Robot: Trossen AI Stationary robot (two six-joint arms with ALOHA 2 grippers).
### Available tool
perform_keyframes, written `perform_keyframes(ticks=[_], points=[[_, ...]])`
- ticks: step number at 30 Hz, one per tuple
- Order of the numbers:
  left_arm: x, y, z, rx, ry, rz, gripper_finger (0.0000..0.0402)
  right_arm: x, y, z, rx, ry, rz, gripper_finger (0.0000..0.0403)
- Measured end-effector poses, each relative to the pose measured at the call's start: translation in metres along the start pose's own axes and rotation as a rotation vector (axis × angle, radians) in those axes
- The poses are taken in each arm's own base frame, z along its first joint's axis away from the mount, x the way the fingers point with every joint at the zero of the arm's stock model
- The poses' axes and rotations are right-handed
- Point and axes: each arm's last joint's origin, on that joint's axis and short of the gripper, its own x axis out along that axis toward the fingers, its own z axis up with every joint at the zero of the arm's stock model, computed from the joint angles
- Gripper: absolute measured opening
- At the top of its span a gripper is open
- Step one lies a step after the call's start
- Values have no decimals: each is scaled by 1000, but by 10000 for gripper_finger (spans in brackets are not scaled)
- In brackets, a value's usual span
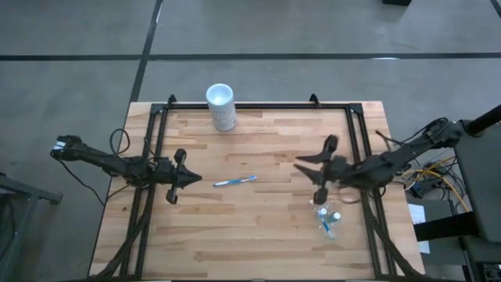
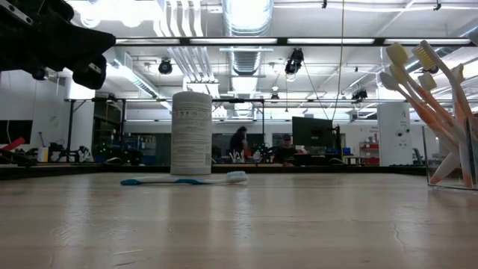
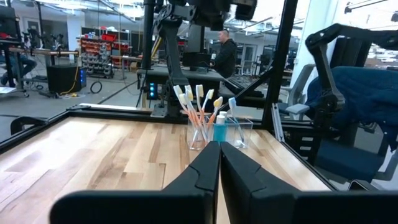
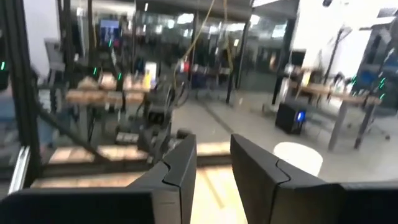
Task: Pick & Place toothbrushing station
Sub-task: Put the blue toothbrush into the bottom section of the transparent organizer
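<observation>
The toothbrushing station [image 1: 327,219], a clear cup holding several orange-and-white toothbrushes [image 3: 198,115] and a blue cap, stands on its base near the table's right edge; it also shows in the low view [image 2: 448,112]. A blue-and-white toothbrush [image 1: 235,181] lies flat at mid table. My left gripper [image 1: 194,179] is shut at the table's left, level, pointing toward the station, its fingers [image 3: 219,163] touching nothing. My right gripper [image 1: 301,163] hovers open above the table, on the far side of the station, with nothing between its fingers [image 4: 213,165].
A tall opaque white cup [image 1: 221,106] stands at the far edge, left of its middle. A dark frame [image 1: 258,105] runs along the table's far and side edges. Bare wood lies between the lying toothbrush and the near edge.
</observation>
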Motion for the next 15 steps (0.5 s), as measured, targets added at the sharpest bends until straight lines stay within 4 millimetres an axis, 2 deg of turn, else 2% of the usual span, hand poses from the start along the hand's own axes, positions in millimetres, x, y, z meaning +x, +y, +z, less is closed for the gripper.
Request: perform_keyframes(ticks=[3, 6, 10, 15], points=[[0, 0, 0, 0, 0, 0, 16, 15, 11, -1, -23, 74, 3, 91], [0, 0, 0, 0, 0, 0, 18, 29, 14, 2, -28, 123, -12, 94], [0, 0, 0, 0, 0, 0, 18, 47, -1, 10, 120, 217, 10, 100], [0, 0, 0, 0, 0, 0, 17, 74, -18, 3, 201, 314, 54, 104]])
